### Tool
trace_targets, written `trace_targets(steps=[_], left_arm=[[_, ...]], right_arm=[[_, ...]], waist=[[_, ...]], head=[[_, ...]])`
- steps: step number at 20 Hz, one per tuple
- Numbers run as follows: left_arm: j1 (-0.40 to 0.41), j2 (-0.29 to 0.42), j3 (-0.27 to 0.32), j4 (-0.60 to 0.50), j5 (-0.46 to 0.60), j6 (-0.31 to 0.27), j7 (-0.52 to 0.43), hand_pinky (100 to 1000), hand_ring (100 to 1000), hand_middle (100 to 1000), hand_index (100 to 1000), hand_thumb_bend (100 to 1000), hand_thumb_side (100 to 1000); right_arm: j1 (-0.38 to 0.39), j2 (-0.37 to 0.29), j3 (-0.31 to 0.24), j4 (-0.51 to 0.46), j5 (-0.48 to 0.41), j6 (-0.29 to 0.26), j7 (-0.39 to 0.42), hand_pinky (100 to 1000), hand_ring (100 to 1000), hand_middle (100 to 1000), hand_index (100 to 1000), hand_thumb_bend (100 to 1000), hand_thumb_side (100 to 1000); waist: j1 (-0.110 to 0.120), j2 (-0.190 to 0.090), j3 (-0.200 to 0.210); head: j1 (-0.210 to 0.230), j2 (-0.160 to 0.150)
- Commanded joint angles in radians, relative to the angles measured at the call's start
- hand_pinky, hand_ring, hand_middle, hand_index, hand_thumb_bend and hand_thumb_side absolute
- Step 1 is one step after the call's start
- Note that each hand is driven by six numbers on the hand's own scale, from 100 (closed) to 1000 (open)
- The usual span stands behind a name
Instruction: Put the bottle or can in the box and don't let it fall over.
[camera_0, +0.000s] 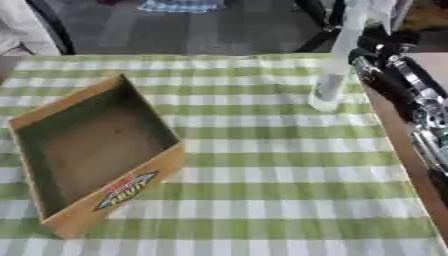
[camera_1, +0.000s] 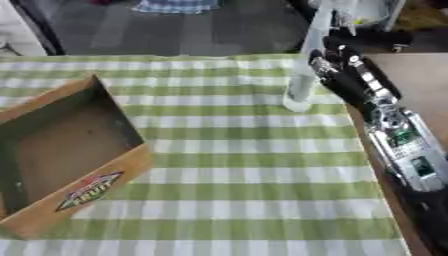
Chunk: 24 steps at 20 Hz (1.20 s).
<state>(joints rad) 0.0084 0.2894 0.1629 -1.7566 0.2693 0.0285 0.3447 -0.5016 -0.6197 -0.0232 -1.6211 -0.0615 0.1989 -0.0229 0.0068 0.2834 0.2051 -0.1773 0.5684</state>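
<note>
- The counter (camera_0: 280, 165), under a green-and-white checked cloth, is bare between the box and the bottle.
- The box (camera_0: 52, 112), open-topped and wooden, sits at the left, well apart from the bottle.
- The bottle (camera_1: 302, 75), tall and clear, stands near the counter's far right, long axis nearly upright, leaning slightly.
- The right hand (camera_1: 343, 70) is just beside it on the right; its fingers are wide open.
- The left hand shows nowhere.

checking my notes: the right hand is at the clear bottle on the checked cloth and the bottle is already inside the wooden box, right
Not quite: the clear bottle is not inside the wooden box. The left eye view shows it by the right hand on the checked cloth, apart from the box.
</note>
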Motion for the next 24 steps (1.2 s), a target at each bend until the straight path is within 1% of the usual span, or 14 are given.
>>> trace_targets(steps=[1, 8, 18, 24], left_arm=[[-0.003, 0.015, -0.001, -0.010, -0.001, -0.001, -0.006, 1000, 581, 681, 699, 273, 680], [-0.003, 0.013, -0.003, -0.009, -0.002, 0.001, -0.012, 1000, 581, 681, 699, 270, 682], [-0.002, 0.010, -0.006, -0.008, -0.003, 0.002, -0.020, 1000, 582, 682, 700, 266, 687], [-0.002, 0.008, -0.009, -0.008, -0.004, 0.002, -0.027, 1000, 582, 683, 700, 263, 690]], right_arm=[[-0.018, -0.013, -0.005, -0.009, -0.013, -0.002, -0.005, 994, 1000, 1000, 997, 100, 686], [-0.026, -0.011, -0.009, -0.011, -0.009, 0.006, -0.019, 995, 1000, 1000, 996, 100, 684], [-0.028, -0.011, -0.029, -0.006, 0.056, 0.049, -0.053, 993, 1000, 1000, 993, 100, 681], [-0.030, -0.009, -0.035, -0.004, 0.072, 0.068, -0.066, 993, 1000, 1000, 992, 100, 681]], waist=[[0.001, -0.011, 0.002], [0.000, -0.007, 0.001], [0.001, 0.001, 0.000], [0.003, 0.006, -0.001]], head=[[-0.001, -0.015], [-0.003, -0.018], [-0.009, -0.023], [-0.019, -0.026]])
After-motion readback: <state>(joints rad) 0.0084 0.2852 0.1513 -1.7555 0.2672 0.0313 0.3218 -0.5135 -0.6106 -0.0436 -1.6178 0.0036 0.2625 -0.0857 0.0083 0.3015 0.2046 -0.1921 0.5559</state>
